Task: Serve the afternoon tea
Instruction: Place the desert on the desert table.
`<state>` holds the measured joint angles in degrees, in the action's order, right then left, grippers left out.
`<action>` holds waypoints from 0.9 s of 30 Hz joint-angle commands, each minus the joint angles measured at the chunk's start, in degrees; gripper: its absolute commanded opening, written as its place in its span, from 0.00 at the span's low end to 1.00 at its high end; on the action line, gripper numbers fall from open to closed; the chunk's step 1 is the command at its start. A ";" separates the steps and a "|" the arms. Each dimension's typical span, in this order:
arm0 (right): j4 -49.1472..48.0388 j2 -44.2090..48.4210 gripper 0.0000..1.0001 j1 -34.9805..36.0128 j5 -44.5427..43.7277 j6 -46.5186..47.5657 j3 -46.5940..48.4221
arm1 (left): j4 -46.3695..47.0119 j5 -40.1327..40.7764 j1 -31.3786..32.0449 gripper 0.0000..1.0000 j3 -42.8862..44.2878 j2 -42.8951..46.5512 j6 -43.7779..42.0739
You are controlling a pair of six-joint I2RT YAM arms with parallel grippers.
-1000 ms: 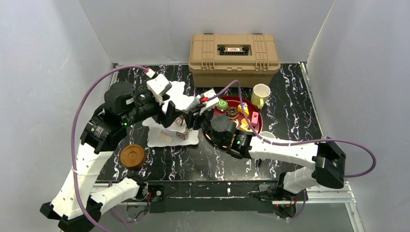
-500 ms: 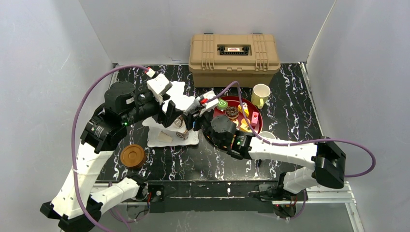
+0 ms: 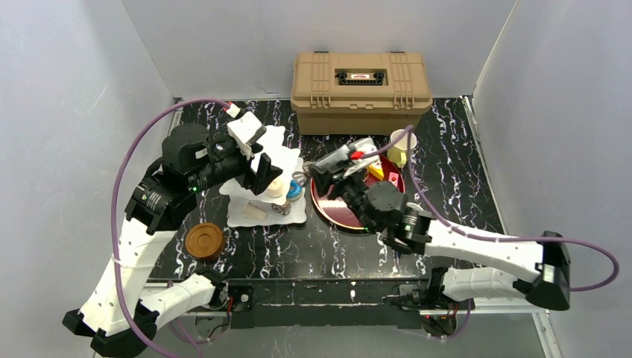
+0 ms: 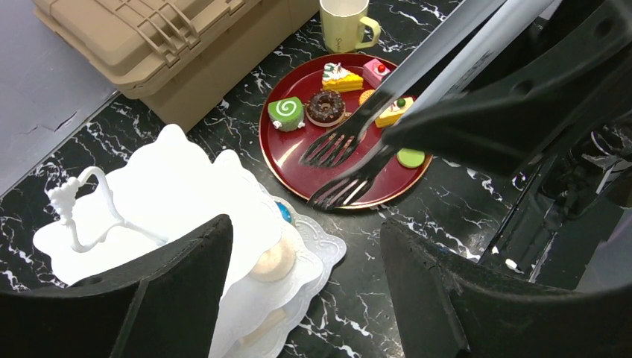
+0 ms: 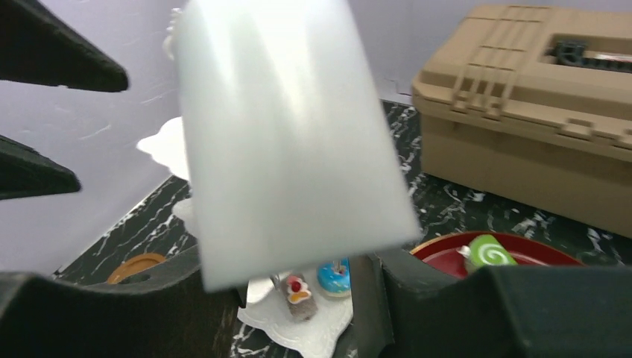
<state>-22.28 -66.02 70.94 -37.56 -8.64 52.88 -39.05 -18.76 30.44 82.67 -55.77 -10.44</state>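
Left gripper (image 4: 305, 227), jaws apart, hovers over white three-tier wavy-edged stand (image 4: 171, 186), left of desk centre. Right gripper (image 5: 298, 283) clamped on silver fork-tipped tongs (image 4: 339, 145); tips above stand's right edge, just left of dark red round tray (image 4: 291, 160) of toy pastries (image 4: 326, 107).

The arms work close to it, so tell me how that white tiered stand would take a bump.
Probably tippy: the stand rises in three stacked tiers, so a high nudge from the tongs could rock it. Its thin wavy edges look light; it may slide on the glossy table.
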 commanded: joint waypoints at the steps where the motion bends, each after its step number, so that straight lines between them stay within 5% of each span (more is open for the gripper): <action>1: 5.28 6.72 0.54 -0.08 -7.46 0.13 -3.54 | 0.81 -0.14 -0.03 0.70 2.00 0.05 -0.48; 8: 24.30 7.55 0.54 -5.13 -12.89 -5.86 -3.28 | 0.73 -0.59 -0.03 0.70 2.53 -0.13 -0.32; 19: 24.23 12.02 0.53 -21.06 -5.81 -9.15 -12.71 | -0.97 -1.62 -0.01 0.70 2.88 -0.74 0.13; 27: 27.87 16.35 0.56 -26.11 -3.53 -8.80 -15.31 | -1.74 -1.18 -0.03 0.74 2.64 -1.27 -0.13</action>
<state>4.89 -52.21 46.68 -42.37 -16.60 37.91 -40.32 -19.51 30.44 84.42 -57.63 -10.44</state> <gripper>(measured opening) 0.562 0.726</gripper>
